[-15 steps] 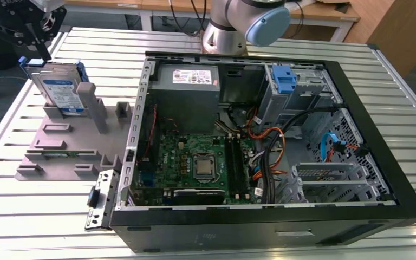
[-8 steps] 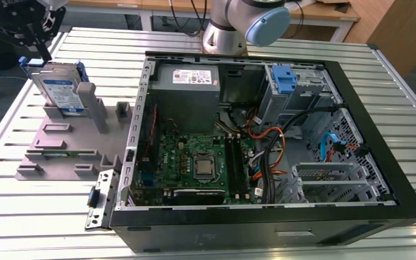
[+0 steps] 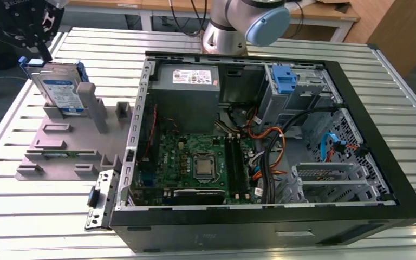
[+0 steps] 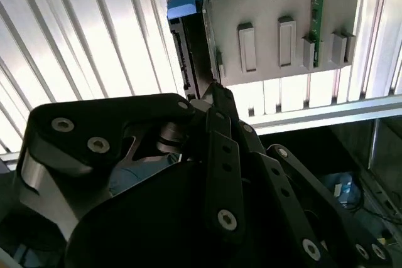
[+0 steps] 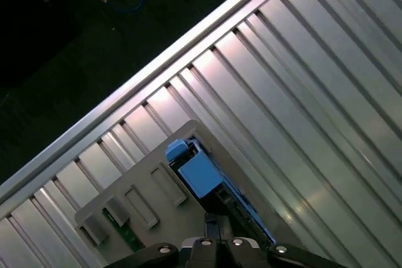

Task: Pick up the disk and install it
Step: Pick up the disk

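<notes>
Exterior view: the disk (image 3: 60,89) stands on edge in a slot of the grey fixture (image 3: 56,135) on the slatted table (image 3: 20,216), to the exterior view's left of the open computer case (image 3: 266,227), so it's not installed yet. The gripper (image 3: 41,54) hangs right over its top edge, touching or just short of it, we can't say which. Second wrist view: we look past the gripper (image 4: 215,92) onto the disk (image 4: 188,48) edge-on, its blue rail end showing, with the fixture (image 4: 276,4) plate beside it. Claw wide or clamped: we can't tell. First wrist view: the gripper (image 5: 217,221) sits at the near end of the disk (image 5: 200,174). Handling, our read: rigid metal body, fairly heavy for its size, smooth faces, shock-sensitive, so no knocks. Best hold is across the two flat faces near the top edge, without levering on the plastic rails.
</notes>
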{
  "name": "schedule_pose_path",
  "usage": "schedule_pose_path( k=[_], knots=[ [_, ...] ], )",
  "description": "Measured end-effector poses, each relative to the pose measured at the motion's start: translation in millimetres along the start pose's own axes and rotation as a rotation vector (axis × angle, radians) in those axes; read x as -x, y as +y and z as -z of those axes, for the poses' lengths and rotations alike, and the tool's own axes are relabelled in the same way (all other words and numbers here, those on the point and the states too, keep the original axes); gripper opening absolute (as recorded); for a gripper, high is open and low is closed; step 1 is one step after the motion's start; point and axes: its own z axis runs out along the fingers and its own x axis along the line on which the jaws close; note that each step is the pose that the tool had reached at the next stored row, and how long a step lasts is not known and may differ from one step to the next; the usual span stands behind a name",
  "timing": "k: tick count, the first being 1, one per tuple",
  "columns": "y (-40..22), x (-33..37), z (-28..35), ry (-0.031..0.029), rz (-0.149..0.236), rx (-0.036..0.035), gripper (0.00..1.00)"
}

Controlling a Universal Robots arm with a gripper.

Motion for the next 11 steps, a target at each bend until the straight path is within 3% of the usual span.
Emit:
schedule_pose_path(
  k=[11],
  knots=[
    [-0.1,0.0,-1.9,0.0068,0.199,-0.0011,0.11]
  ],
)
